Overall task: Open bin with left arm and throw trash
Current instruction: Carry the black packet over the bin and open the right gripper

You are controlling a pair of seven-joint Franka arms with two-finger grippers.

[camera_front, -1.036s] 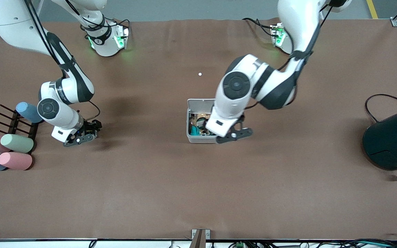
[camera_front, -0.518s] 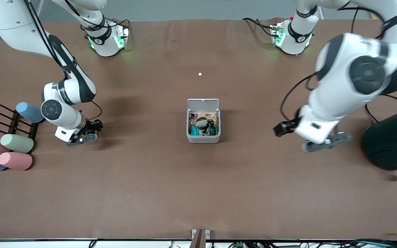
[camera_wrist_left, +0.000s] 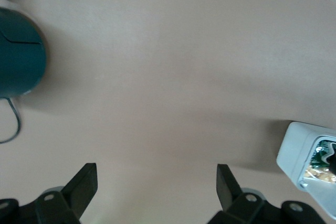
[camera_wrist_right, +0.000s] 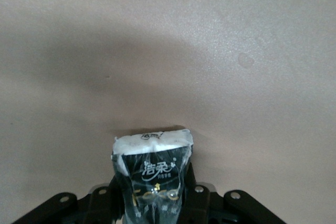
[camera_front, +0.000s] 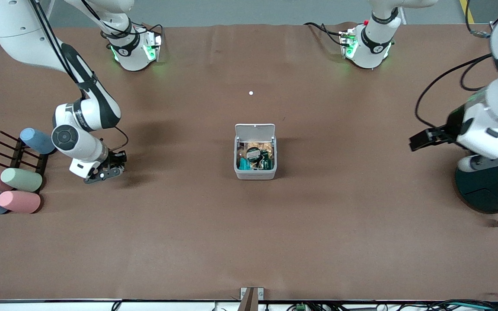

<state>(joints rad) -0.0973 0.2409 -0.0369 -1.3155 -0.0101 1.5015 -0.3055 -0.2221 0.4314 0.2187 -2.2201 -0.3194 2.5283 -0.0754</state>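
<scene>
Left gripper [camera_wrist_left: 156, 190] up in the air over the left arm's end of the table, above the dark teal bin [camera_front: 493, 183], fingers [camera_wrist_left: 84, 182] spread wide with nothing between them. Small white box well apart from it at mid-table, odds and ends heaped inside: a black round disc among foil and pale scraps. Right gripper [camera_front: 102, 171] low over the bare table toward the right arm's end, clamped on a small black and white packet [camera_wrist_right: 152, 177], waiting. Pastel cylinders [camera_front: 13, 186] and a dark rack [camera_front: 15, 153] just beside it. A tiny white speck [camera_front: 250, 93] farther from the front camera than the box.
</scene>
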